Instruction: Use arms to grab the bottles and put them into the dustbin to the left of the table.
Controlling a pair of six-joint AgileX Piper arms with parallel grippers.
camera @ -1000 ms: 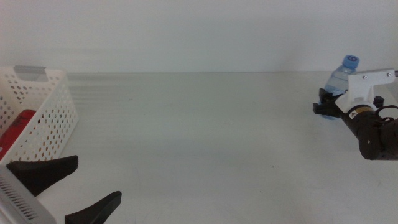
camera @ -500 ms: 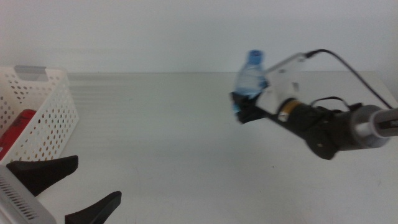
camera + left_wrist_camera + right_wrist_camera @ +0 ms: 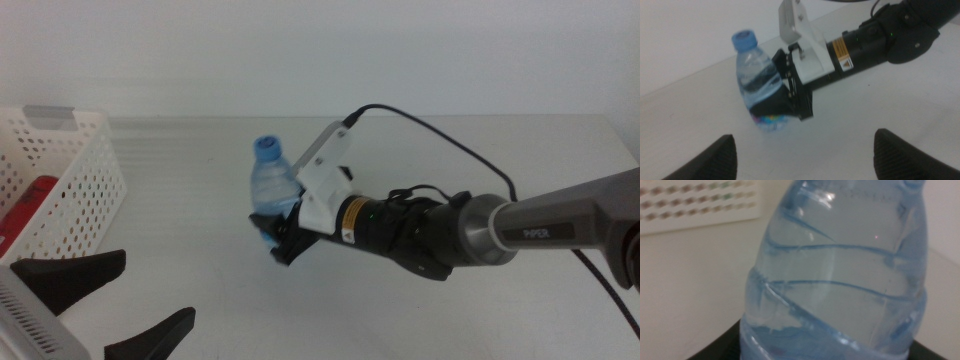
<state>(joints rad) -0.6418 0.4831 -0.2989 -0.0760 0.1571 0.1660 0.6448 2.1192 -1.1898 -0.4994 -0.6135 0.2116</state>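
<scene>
My right gripper (image 3: 275, 232) is shut on the small blue-capped water bottle (image 3: 270, 185) and holds it upright over the middle of the white table (image 3: 170, 150). The arm reaches in from the right. The left wrist view shows the same bottle (image 3: 757, 87) gripped near its base by the right gripper (image 3: 785, 102). The bottle (image 3: 840, 270) fills the right wrist view. The white dustbin (image 3: 75, 180) stands at the left with the red soda can (image 3: 28, 205) inside. My left gripper (image 3: 140, 302) waits open and empty at the bottom left. The yellowish bottle is out of view.
A black cable (image 3: 440, 130) loops above the right arm. The table's far edge meets a plain white wall (image 3: 320, 50).
My right gripper has carried the water bottle from the table's far right to the middle, leftward toward the dustbin. The left gripper has not moved.
</scene>
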